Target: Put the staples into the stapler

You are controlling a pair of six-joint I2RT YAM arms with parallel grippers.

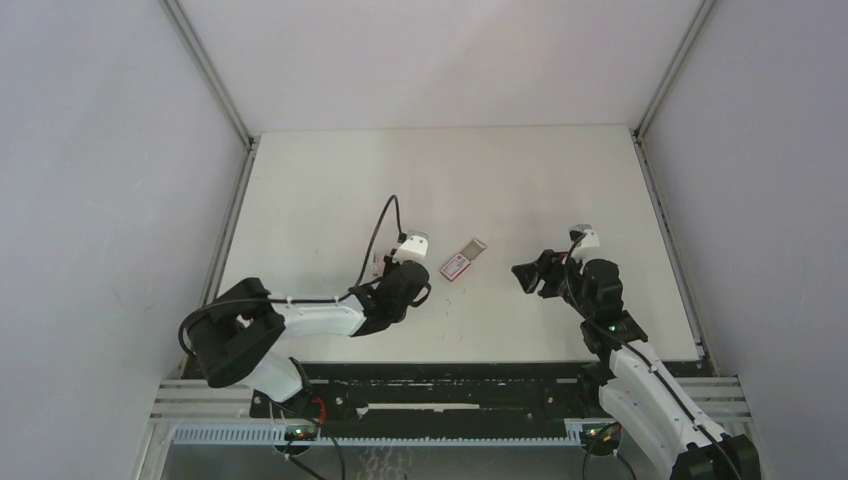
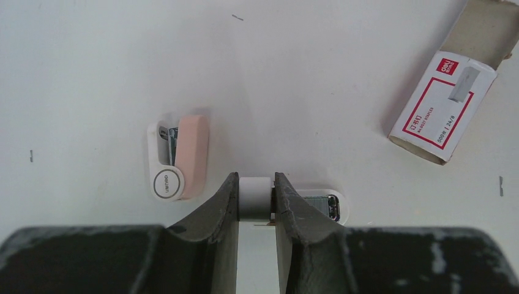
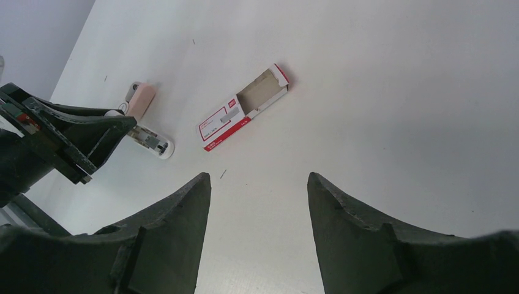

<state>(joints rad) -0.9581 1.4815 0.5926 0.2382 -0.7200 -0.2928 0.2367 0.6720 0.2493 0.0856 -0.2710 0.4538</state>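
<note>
Pink and white, the stapler (image 2: 186, 153) lies swung open on the table (image 1: 550, 180), left of the middle. Its pink top is folded back to one side, and the white base with its metal channel runs out to the other. The left claw (image 2: 254, 184) is narrow and pinches a white part of the stapler between its fingers (image 2: 223, 205). In the top view the left arm hides most of the stapler.

The staple box (image 2: 444, 107), red-edged with a white label, lies flat just right of the stapler and apart from it, about mid-table between the two arms. Its brown card tray (image 3: 263, 89) is slid partly out at the far end. I cannot tell whether any staples are in it.

The right claw (image 3: 258, 177) hangs above the table to the right of the box. It is spread wide with nothing between its fingers, which point toward the box and the stapler.
</note>
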